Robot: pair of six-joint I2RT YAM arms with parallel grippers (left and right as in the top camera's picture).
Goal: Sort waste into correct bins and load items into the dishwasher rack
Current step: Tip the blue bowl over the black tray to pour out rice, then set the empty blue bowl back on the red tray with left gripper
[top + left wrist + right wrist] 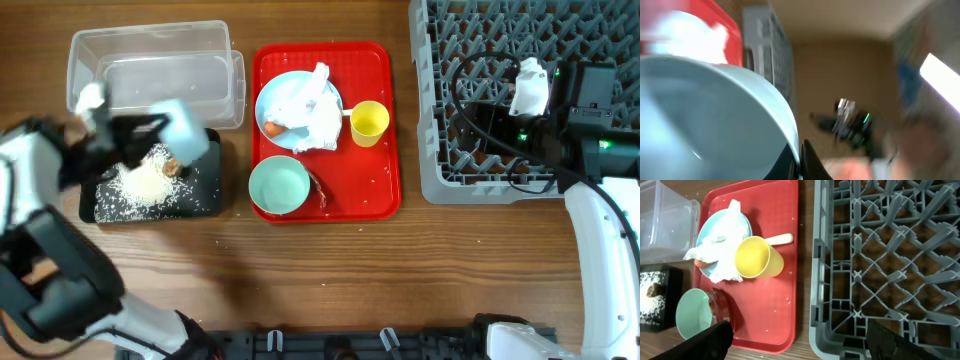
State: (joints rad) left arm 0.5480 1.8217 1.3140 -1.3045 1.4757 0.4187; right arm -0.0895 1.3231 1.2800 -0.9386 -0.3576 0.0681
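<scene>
My left gripper (150,135) is shut on the rim of a pale blue bowl (183,125), which it holds tipped over the black tray (205,195). The tray holds a heap of white rice (145,185) and a brown lump (172,163). In the left wrist view the bowl (715,120) fills the lower left of the frame, its rim pinched at my gripper (800,162). On the red tray (375,185) lie the pale blue plate (272,100) with napkins (315,110) and a carrot piece (272,128), the yellow cup (368,122), the mint-green bowl (279,186) and a white spoon (780,239). My right gripper (800,345) is open and empty over the left edge of the dishwasher rack (450,180).
The clear tub (155,70) stands behind the black tray at the back left. Loose rice grains dot the red tray's floor (790,295). A crumpled wrapper (720,305) lies beside the mint-green bowl. Bare wood table (330,270) runs along the front.
</scene>
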